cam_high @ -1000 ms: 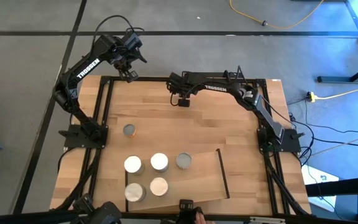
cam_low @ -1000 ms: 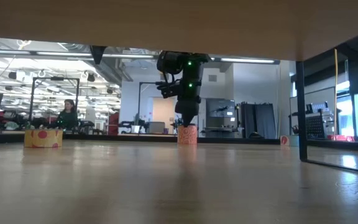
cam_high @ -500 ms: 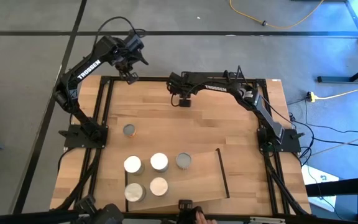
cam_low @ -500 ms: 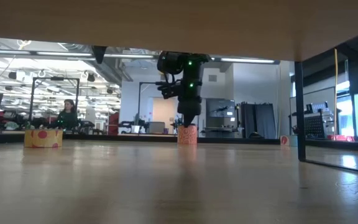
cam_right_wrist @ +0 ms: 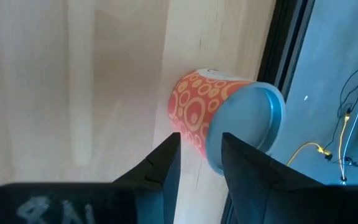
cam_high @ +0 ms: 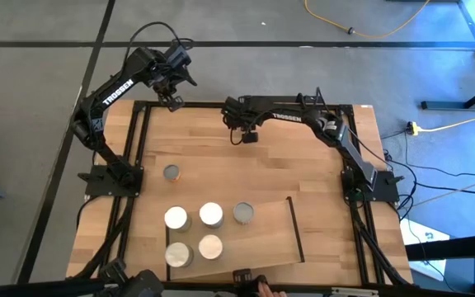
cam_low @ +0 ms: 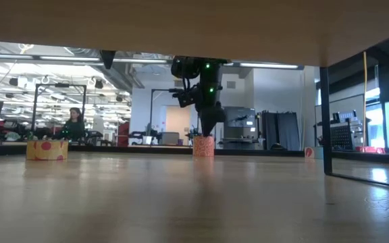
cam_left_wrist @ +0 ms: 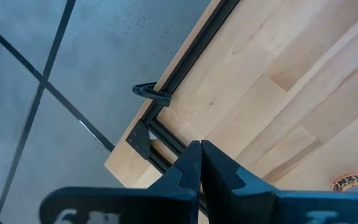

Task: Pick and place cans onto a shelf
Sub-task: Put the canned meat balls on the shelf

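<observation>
An orange can with pale rings and a grey top [cam_right_wrist: 194, 112] stands upright at the far middle of the table, also seen in the low view [cam_low: 203, 146]. My right gripper [cam_right_wrist: 199, 142] hangs open just over it [cam_low: 208, 132], slanting down; in the high view the gripper [cam_high: 248, 137] hides the can. Whether a finger touches it I cannot tell. Several cans [cam_high: 211, 214] stand on the shelf [cam_high: 270, 235] near the front. A small grey can [cam_high: 171, 172] stands on the table at the left. My left gripper [cam_high: 172, 101] is shut and holds nothing, raised over the far left corner [cam_left_wrist: 199, 146].
The table's black frame [cam_high: 221, 105] runs close behind the orange can. The shelf's thin black bar [cam_high: 296, 231] rises at its right side. In the low view a wide orange can [cam_low: 46, 150] stands at the left. A person sits in the room behind.
My right gripper has rolled about its own pointing line above the orange can, staying open and in place. The can has kept still.
</observation>
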You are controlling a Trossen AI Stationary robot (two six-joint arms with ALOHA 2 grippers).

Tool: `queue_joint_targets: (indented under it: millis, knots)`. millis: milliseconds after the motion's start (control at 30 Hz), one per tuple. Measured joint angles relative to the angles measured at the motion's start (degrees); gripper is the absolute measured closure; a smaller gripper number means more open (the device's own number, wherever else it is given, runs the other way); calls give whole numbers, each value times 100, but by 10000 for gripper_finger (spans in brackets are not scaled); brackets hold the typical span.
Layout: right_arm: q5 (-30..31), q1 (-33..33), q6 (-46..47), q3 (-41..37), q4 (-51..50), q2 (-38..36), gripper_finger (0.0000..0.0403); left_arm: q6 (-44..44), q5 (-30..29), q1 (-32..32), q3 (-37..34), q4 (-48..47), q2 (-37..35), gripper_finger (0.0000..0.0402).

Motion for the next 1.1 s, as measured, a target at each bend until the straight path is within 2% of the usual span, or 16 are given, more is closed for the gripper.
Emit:
queue_joint_targets:
  millis: [233,433,1100]
  knots:
    - [-611,-68,-280,7,-481,-78,285,0,0,0,0,1,0,401]
    - [-360,-189,-280,7,-449,-80,285,0,0,0,0,2,0,401]
    - [-428,-219,-187,4,-175,-81,285,-2,0,0,0,2,0,401]
